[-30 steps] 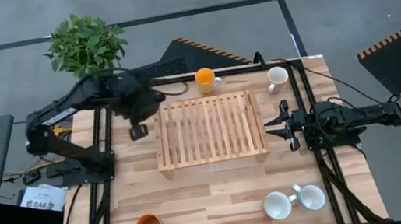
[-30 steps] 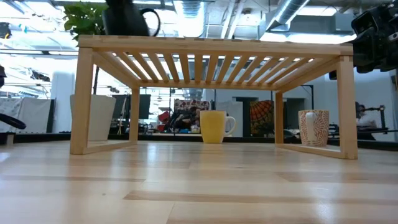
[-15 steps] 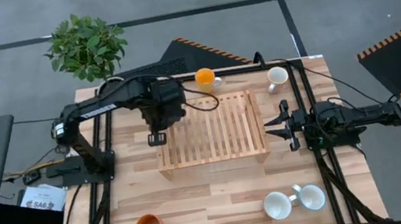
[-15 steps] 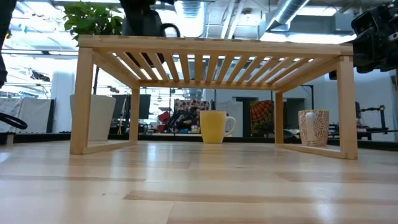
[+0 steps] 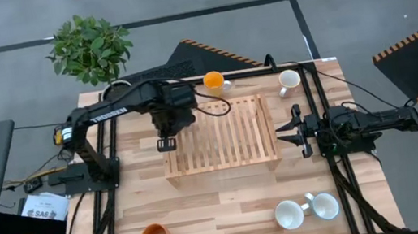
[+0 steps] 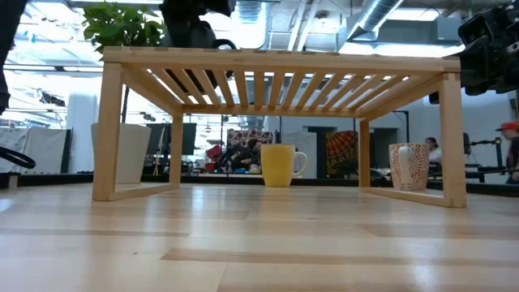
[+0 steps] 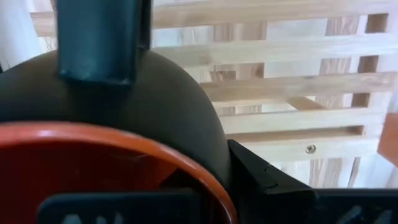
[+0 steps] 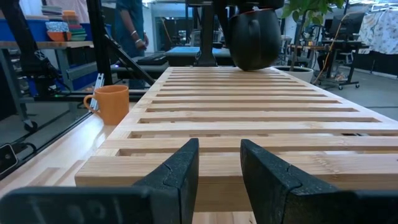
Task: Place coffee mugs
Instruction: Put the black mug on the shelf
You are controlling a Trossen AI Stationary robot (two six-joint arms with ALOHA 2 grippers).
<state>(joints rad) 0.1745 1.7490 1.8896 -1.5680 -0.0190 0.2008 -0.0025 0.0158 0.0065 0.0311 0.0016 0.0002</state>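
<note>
Above wooden rack [image 5: 220,136]: left jaws [image 5: 165,144] pinching black mug [image 7: 112,168]; right jaws [image 8: 219,163] spread.

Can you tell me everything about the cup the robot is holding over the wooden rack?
The mug is dark and rounded outside, with a red-orange inside and rim seen from the left wrist. A black handle loop shows on its side in the low view. It looks like glazed ceramic. The left gripper holds it at the wooden rack's left back corner, at or just above the slats; contact is unclear.

White "TROSSEN" lettering on the left arm [image 5: 107,112]; nothing else legible
</note>
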